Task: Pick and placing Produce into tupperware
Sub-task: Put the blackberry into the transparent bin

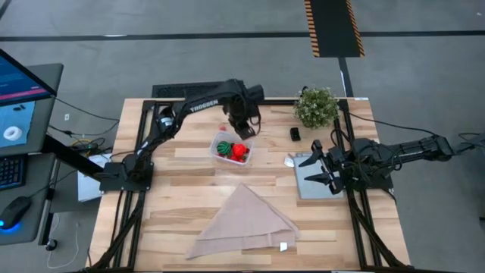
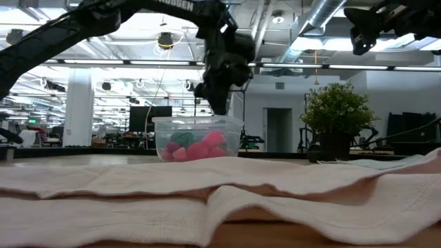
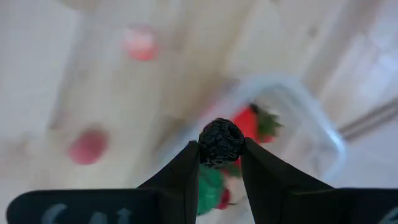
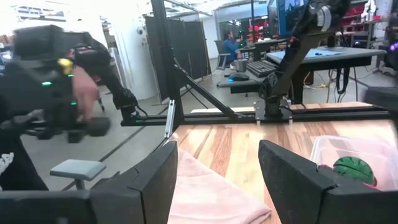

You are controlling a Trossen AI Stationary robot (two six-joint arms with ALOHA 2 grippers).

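The clear tupperware (image 1: 230, 149) sits on the table's far middle part, holding a red pepper-like piece (image 1: 239, 151) and a green striped ball (image 1: 224, 148). My left gripper (image 1: 243, 127) hovers above the tub's far rim, shut on a dark berry (image 3: 221, 142). In the left wrist view the tupperware (image 3: 311, 118) lies beyond the fingers, and a red bit (image 3: 140, 43) and a pink bit (image 3: 87, 147) rest on the wood. My right gripper (image 1: 321, 170) waits open over the grey panel (image 1: 314, 186). My left gripper pinches the dark berry (image 3: 221, 142) between its two fingertips (image 3: 186, 163), coming from above and pointing down. The berry sits at the free ends of the fingers, lifted clear of the table and above the tub.
A beige folded cloth (image 1: 244, 220) covers the near middle of the table. A potted plant (image 1: 316, 106) stands at the far right, with a small black object (image 1: 295, 134) beside it. People and desks show in the room beyond the table.
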